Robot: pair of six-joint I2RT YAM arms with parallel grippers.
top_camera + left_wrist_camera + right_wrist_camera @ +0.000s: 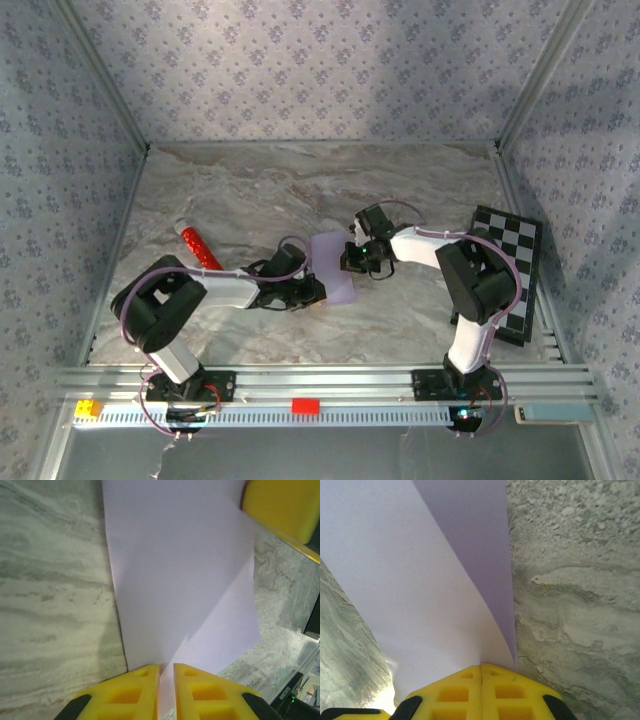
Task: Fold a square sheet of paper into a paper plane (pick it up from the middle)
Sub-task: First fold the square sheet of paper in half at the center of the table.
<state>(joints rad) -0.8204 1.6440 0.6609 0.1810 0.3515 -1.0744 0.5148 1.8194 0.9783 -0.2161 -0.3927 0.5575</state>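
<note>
The square sheet of paper (333, 268) is pale lilac and sits at the table's middle between both grippers, one side curling up over the other. My left gripper (318, 290) is at its near-left edge. In the left wrist view that gripper (166, 672) has its jaws a narrow slit apart, with the paper (180, 570) running into the gap. My right gripper (350, 262) is at the far-right edge. In the right wrist view it (481, 667) is shut on the lifted, curved paper (420, 580). The paper plane is out of view.
A small red cylinder (198, 248) lies on the marble table just beyond the left arm's forearm. A black-and-white checkered board (515, 265) lies at the right edge beside the right arm. The right gripper's yellow finger (285, 505) shows in the left wrist view.
</note>
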